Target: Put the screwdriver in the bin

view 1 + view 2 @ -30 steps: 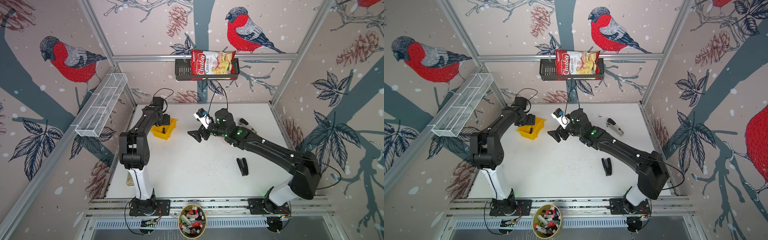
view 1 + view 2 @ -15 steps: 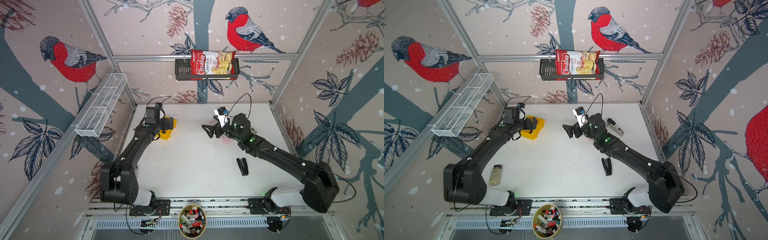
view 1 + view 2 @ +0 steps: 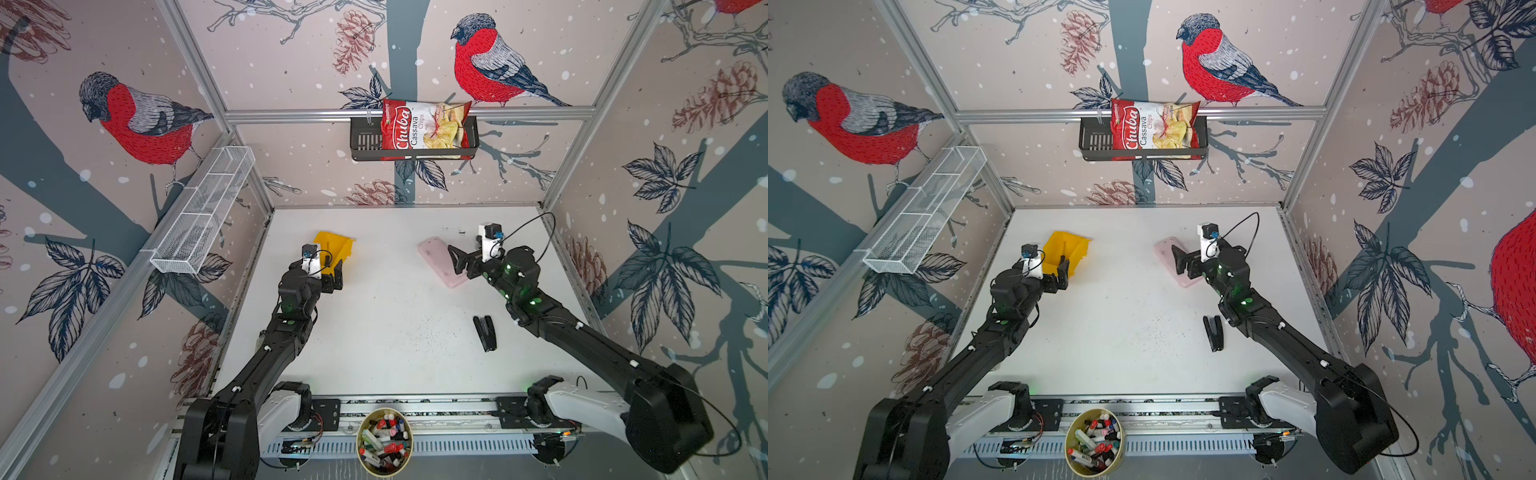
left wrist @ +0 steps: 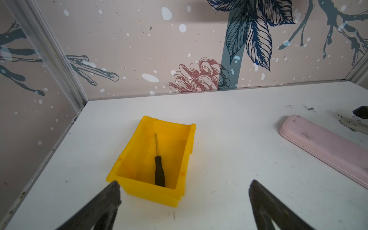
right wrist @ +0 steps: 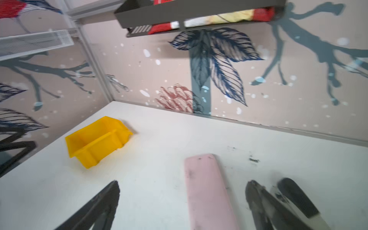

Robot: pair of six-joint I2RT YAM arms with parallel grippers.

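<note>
- The screwdriver point(image 4: 159, 171) is seen lying inside the bin point(image 4: 151, 194), with its handle against the wall nearest the left pincer point(image 4: 184, 185).
- The bin is placed near the far left corner of the table point(image 3: 395, 324).
- The left pincer is spread wide and empty, and is held just beside the bin's near wall.
- The right pincer point(image 5: 183, 184) is also spread wide and empty, and is held over a pink case point(image 5: 205, 189) toward the far right corner.
- A black stapler point(image 3: 485, 332) is found nearer the right edge.

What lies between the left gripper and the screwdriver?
In the left wrist view, only the near wall of the yellow bin stands between the open left gripper and the screwdriver lying inside it.
</note>
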